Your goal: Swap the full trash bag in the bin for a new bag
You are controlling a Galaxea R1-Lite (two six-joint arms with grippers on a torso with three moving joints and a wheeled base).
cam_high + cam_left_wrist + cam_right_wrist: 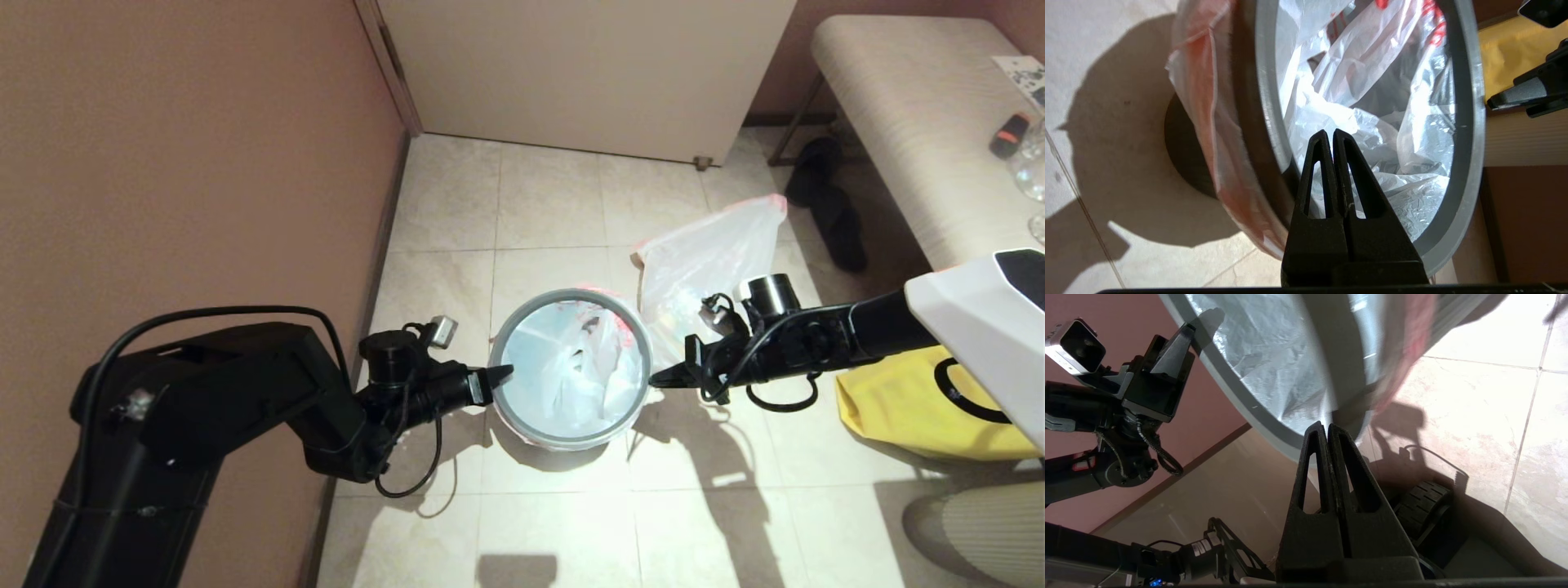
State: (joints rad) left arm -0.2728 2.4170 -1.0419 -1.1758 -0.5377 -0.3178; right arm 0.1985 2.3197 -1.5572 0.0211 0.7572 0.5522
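Observation:
The bin (571, 369) stands on the tiled floor, its grey hoop (645, 343) seated on top. The new bag (584, 371) lines it, crumpled inside, its red print (1429, 28) showing and its pink edge folded down outside (1204, 102). My left gripper (502, 374) is shut, tips over the hoop's left side (1267, 102). My right gripper (657, 378) is shut at the hoop's right side (1241, 404). Neither holds anything that I can see. The full trash bag (710, 257) sits on the floor behind the bin to the right.
A yellow bag (914, 404) lies on the floor right of the bin. A padded bench (906, 122) and dark shoes (824, 204) are at the back right. A brown wall (163, 163) runs along the left, a pale door (588, 73) behind.

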